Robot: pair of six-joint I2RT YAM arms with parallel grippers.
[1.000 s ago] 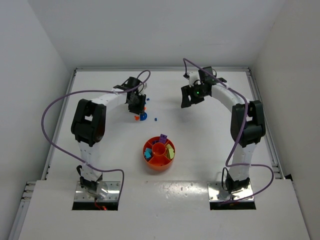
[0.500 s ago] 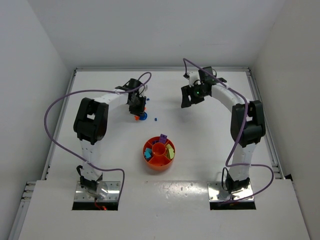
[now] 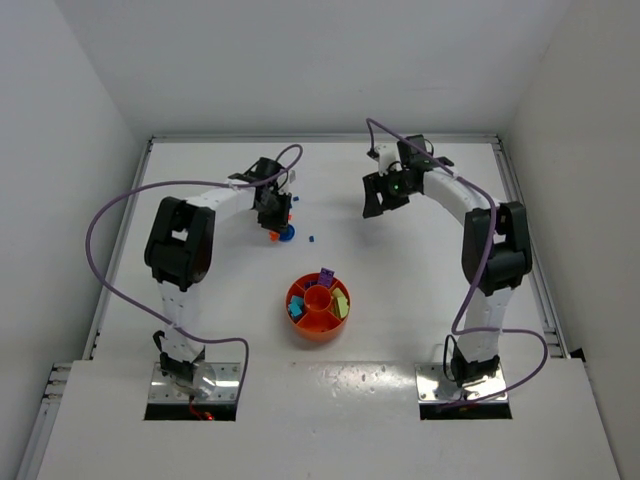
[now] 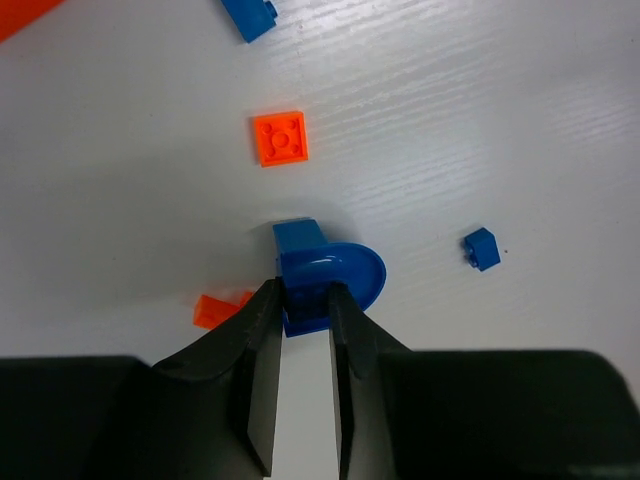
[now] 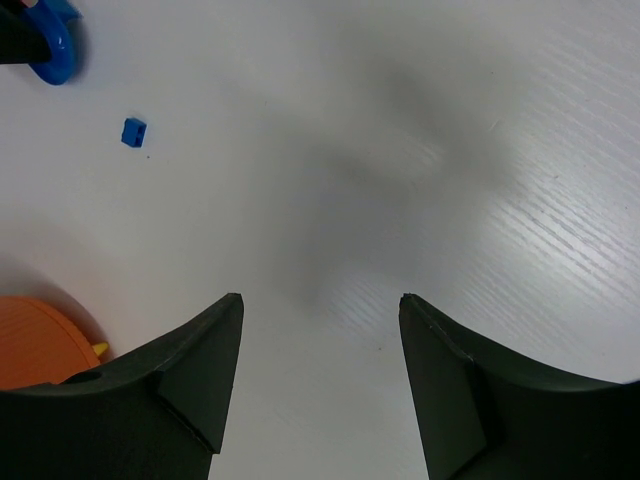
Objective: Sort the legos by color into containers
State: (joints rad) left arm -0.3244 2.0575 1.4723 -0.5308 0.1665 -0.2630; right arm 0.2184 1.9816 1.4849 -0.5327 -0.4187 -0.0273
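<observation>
**Left Jaws Pinching a Blue Lego, Far From the Tray**

My left jaws are pinching the blue lego, a block with a rounded lobe, across its flat sides. It is lying on the tabletop, well apart from the orange tray. I am judging it light, rigid and slick. So I am taking it by the parallel walls, not the curve, where it could squirt free. A flat orange plate and a tiny blue brick are sitting nearby. My right jaws are hanging wide open above the tabletop, holding nothing.
</observation>
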